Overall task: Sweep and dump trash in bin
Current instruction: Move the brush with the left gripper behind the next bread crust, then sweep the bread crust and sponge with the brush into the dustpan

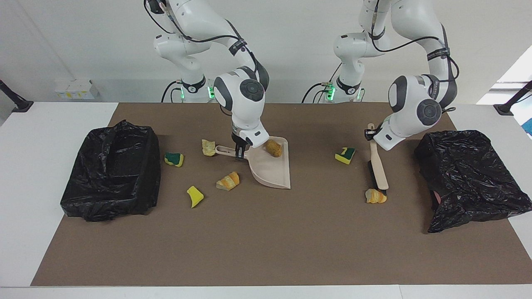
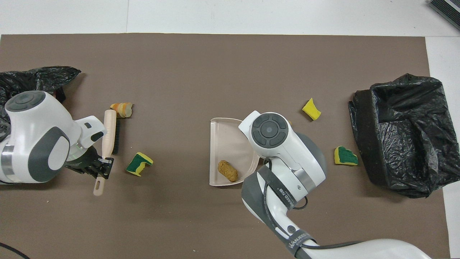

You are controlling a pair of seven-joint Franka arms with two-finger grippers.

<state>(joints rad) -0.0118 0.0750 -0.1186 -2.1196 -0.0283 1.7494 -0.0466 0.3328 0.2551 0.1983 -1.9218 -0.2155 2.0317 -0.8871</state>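
Bench: white top (image 1: pixel 50 137) with a brown mat (image 1: pixel 266 241) spread over most of it, pale wall at the robots' end.
Bins: one black-bagged bin (image 1: pixel 110 170) at the right arm's end, another (image 1: pixel 469 174) at the left arm's end.
Right tool (image 1: pixel 240 153): clenched on the beige dustpan (image 1: pixel 272 170) handle, a tan chunk (image 1: pixel 273 148) lying inside.
Left tool (image 1: pixel 371 135): clenched on the brush (image 1: pixel 377 166), bristles touching an orange chunk (image 1: pixel 375 196).
Trash: green-yellow sponge (image 1: pixel 345 155) beside the brush; sponges (image 1: pixel 174 158) and bread pieces (image 1: pixel 228 181) scattered between dustpan and the right arm's bin.
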